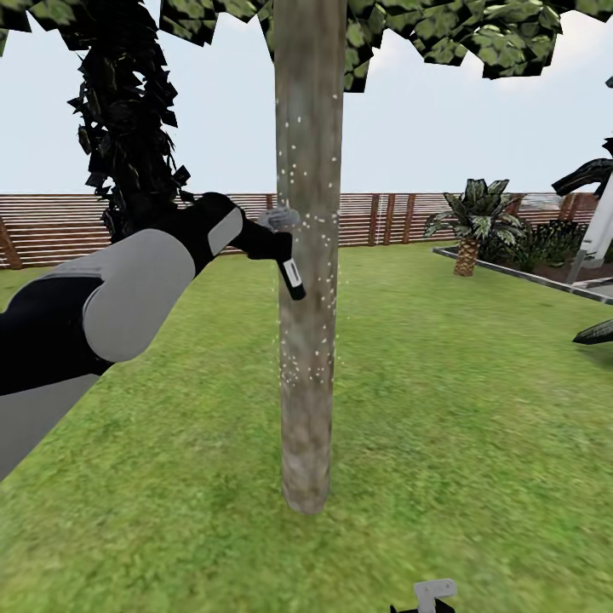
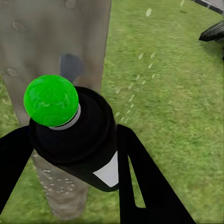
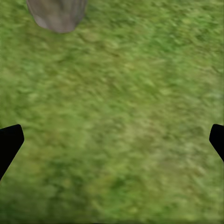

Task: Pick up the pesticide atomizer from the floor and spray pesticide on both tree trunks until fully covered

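A tree trunk (image 1: pixel 308 255) of mottled grey-brown bark rises in the middle of the head view, dotted with white specks of pesticide (image 1: pixel 302 358). My left gripper (image 1: pixel 266 241) reaches in from the left and is shut on the pesticide atomizer (image 1: pixel 289 271), a dark bottle with a white label, its pale spray head against the trunk. In the left wrist view the atomizer (image 2: pixel 88 144) sits between my black fingers (image 2: pixel 140 177), with a bright green ball on top, the trunk (image 2: pixel 46 37) right behind it and droplets (image 2: pixel 140 79) in the air. My right gripper (image 3: pixel 112 144) hangs open over grass near the trunk's base (image 3: pixel 57 14).
Grass lawn (image 1: pixel 443 426) surrounds the tree. A brown slat fence (image 1: pixel 51 226) runs along the back. A dark narrow tree (image 1: pixel 128 128) stands behind my left arm. A palm-like plant (image 1: pixel 472 226) and a paved border (image 1: pixel 528 277) lie at the right.
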